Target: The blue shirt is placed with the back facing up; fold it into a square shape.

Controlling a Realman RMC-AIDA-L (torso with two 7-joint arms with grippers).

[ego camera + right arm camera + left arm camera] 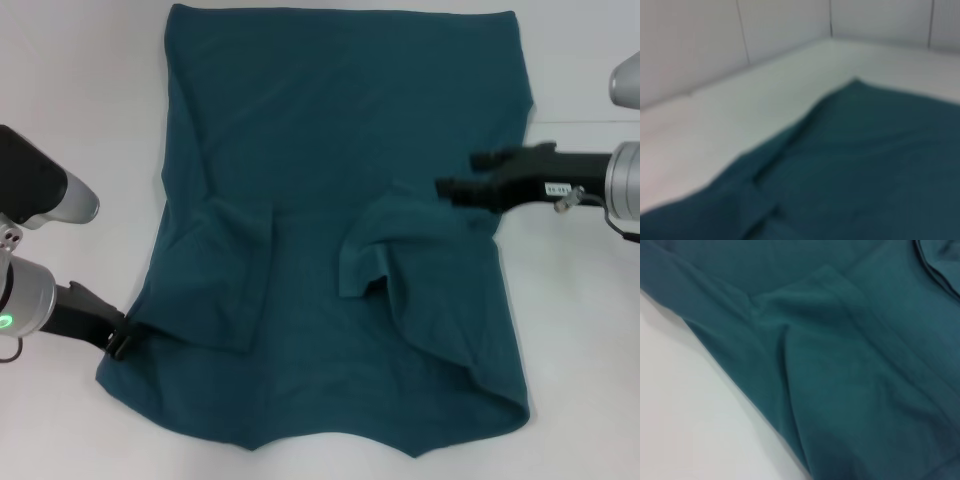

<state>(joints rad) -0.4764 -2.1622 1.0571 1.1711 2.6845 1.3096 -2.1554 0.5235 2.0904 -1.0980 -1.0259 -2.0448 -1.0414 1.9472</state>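
The blue shirt (pixel 340 150) lies spread flat on the white table (pixel 80 80), plain side up. Both sleeves are folded inward over the body, the left one (pixel 235 285) and the right one (pixel 385 250). My left gripper (pixel 120 340) is low at the shirt's left edge near the lower corner, touching the fabric. The left wrist view shows that edge of the shirt (pixel 840 365) against the table. My right gripper (pixel 452 188) hovers over the shirt's right side, just above the folded right sleeve. The right wrist view shows the shirt's far corner (pixel 865 150).
White table surface surrounds the shirt on the left, right and far side. A white wall (pixel 715 40) rises beyond the table's far edge. The shirt's near edge (pixel 330 440) lies close to the front of the head view.
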